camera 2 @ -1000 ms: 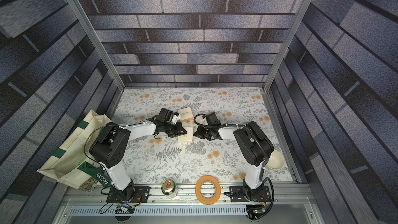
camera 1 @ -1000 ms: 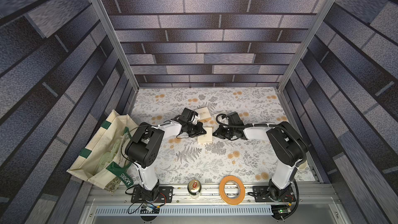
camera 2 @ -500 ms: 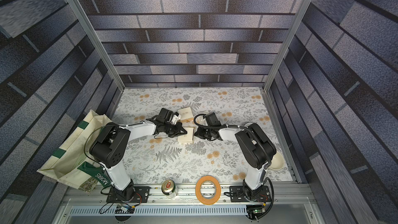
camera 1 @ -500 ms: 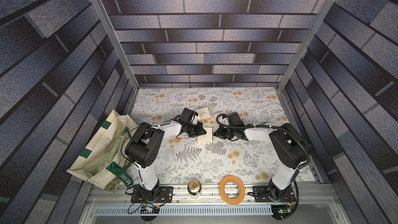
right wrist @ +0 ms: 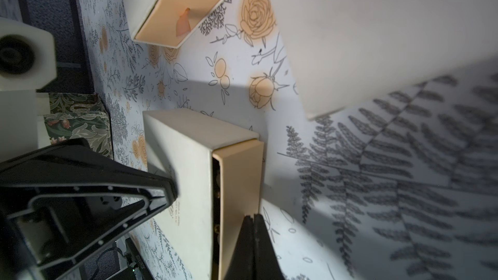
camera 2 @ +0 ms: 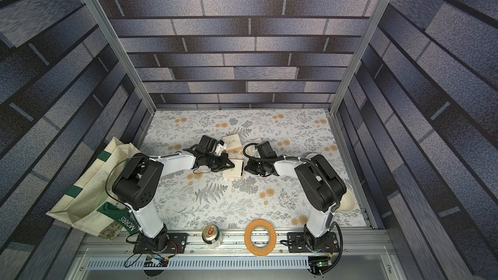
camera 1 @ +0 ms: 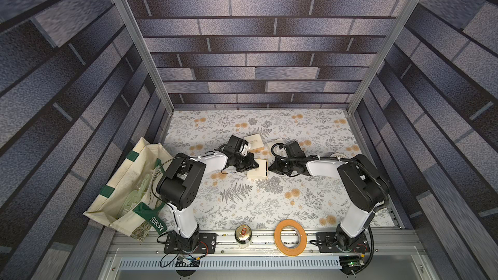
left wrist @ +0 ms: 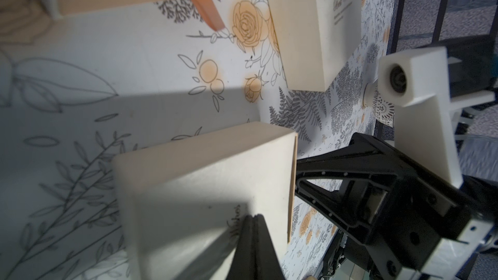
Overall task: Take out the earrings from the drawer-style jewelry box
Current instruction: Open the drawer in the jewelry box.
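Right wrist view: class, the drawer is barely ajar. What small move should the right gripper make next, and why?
Probably draw the drawer a little further out of the box. The gap shows only glints, likely the earrings; the shut right gripper sits at the drawer's end, and the shut left gripper rests on the box top.

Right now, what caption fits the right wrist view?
Shut right gripper at the slightly open drawer of a cream box; earrings glint inside.

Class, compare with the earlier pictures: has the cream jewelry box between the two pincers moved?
No. In a top view the cream jewelry box sits just above the same dark fern print on the tablecloth as before, with no visible shift.
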You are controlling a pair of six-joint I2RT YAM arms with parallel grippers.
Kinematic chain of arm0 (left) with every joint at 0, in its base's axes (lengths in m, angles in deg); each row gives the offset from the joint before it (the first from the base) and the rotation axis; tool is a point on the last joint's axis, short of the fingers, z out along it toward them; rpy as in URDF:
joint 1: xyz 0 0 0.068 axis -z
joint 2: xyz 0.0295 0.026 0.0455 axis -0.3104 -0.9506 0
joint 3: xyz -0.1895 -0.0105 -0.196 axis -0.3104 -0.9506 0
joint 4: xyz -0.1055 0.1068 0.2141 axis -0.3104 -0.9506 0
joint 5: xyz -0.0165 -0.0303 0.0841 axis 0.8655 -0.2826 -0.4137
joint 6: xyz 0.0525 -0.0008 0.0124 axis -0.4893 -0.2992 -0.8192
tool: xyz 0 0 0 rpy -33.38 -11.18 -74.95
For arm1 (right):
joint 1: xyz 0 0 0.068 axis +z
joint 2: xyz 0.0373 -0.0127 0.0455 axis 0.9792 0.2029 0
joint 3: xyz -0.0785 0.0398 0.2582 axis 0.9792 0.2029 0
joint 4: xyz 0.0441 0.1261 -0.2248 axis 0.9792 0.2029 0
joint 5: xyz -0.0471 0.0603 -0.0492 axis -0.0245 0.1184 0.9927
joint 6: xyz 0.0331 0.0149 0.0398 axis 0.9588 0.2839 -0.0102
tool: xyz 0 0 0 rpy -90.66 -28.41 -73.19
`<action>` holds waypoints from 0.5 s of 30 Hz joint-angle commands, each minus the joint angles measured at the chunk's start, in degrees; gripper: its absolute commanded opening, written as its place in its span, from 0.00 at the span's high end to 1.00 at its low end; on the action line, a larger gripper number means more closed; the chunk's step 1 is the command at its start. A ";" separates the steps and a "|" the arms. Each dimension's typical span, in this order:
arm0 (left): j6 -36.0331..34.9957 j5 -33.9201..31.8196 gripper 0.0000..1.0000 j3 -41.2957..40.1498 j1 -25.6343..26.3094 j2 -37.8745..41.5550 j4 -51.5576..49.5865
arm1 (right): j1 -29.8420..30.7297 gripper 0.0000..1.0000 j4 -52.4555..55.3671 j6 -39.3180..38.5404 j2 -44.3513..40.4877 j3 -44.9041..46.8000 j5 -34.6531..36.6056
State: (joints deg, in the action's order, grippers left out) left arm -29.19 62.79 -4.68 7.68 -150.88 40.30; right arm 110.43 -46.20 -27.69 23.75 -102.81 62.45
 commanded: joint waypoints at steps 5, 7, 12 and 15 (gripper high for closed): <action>0.60 -4.06 1.00 -2.57 -0.71 -1.43 -5.57 | 0.19 1.00 5.22 -1.57 -2.74 0.56 4.63; 0.55 -4.06 1.00 -2.64 -0.81 -1.45 -5.54 | 0.16 1.00 5.40 -1.58 -3.00 0.78 5.25; 0.63 -4.06 1.00 -2.73 -0.80 -1.44 -5.53 | 0.18 1.00 7.22 -1.71 -3.41 0.49 7.10; 0.57 -4.06 1.00 -2.74 -0.80 -1.40 -5.56 | 0.15 1.00 8.31 -1.92 -3.58 0.40 8.16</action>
State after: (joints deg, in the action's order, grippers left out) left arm -29.17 63.19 -5.05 7.52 -150.88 40.94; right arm 110.83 -42.99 -28.72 21.87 -102.81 66.52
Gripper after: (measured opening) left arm 0.042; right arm 0.045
